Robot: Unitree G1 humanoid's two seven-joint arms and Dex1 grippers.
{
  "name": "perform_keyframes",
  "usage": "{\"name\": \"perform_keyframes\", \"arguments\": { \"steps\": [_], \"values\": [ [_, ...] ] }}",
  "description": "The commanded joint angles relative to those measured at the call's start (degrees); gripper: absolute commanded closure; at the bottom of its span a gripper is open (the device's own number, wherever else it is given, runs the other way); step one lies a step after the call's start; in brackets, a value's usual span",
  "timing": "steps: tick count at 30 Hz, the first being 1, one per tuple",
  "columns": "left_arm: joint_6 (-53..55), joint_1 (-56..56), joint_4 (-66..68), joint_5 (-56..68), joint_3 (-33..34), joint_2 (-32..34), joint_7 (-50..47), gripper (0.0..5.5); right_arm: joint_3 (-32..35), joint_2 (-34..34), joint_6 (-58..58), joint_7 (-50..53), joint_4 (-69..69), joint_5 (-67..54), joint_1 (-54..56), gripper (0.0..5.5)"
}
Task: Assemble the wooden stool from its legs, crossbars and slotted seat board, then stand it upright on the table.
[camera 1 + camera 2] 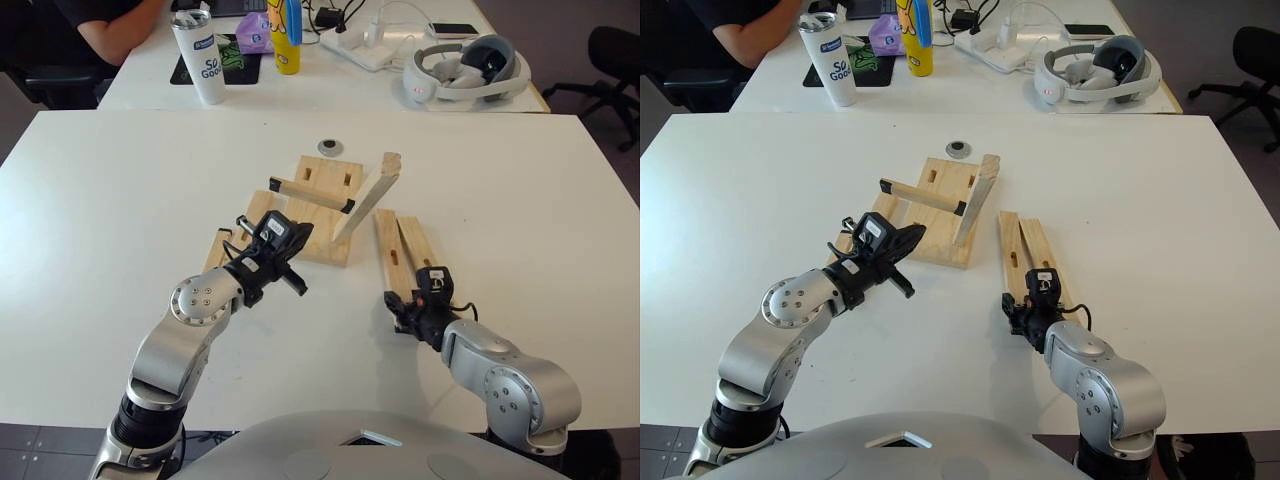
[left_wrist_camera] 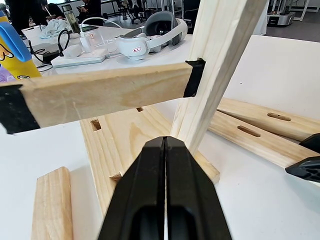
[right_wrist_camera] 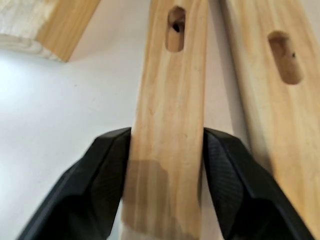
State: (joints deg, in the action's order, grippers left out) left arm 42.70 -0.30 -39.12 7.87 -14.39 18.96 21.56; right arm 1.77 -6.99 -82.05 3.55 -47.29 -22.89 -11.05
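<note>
Board (image 1: pixel 322 238): laid flat, slots up, at the middle of the table (image 1: pixel 120 200).
Tilted leg (image 1: pixel 368 195): footed on the board's near right part and leaned up and to the right.
Crossbar (image 1: pixel 310 193): carried above the board, with one black-tipped end met against the tilted leg.
Inner leg (image 3: pixel 172 90): laid flat just right of the board.
Outer leg (image 3: pixel 272 100): laid flat just beside the inner leg.
Left piece (image 2: pixel 52 205): laid flat at the board's left side.
Left gripper (image 2: pixel 165 142): fingers pressed together with nothing held, pointed at the tilted leg's foot.
Right gripper (image 3: pixel 167 135): inner leg's near end clasped, one finger set against each side.
Disc (image 1: pixel 331 147): seen just beyond the board.
</note>
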Motion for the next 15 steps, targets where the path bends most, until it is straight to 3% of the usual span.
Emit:
{"name": "perform_keyframes", "arguments": {
  "steps": [1, 7, 10, 13, 15],
  "values": [
    [-0.3, -0.2, -0.7, 0.4, -0.3, 0.3, 0.1, 5.50, 0.0, -1.1, -0.1, -2.1, 2.5, 0.4, 2.0, 3.43],
    [0.9, -0.2, -0.8, 0.4, -1.7, 0.8, 0.4, 5.50, 3.9, -0.9, 3.5, -5.0, 5.5, -0.2, 8.7, 3.43],
    [-0.4, 0.1, -1.0, 0.6, -1.3, 0.1, -0.2, 5.50, 8.7, 0.7, 14.0, -7.1, 7.0, -1.3, 16.3, 3.43],
    [-1.9, -2.1, 0.1, 2.4, 2.4, -1.5, -0.5, 5.50, 12.2, -0.1, 24.9, -10.0, 11.4, -1.8, 23.5, 3.43],
    [-1.0, -4.9, 0.4, 8.3, 8.7, -4.1, 0.0, 5.13, 14.7, -1.4, 31.5, -14.4, 18.1, -3.7, 28.7, 3.43]
  ]
}}
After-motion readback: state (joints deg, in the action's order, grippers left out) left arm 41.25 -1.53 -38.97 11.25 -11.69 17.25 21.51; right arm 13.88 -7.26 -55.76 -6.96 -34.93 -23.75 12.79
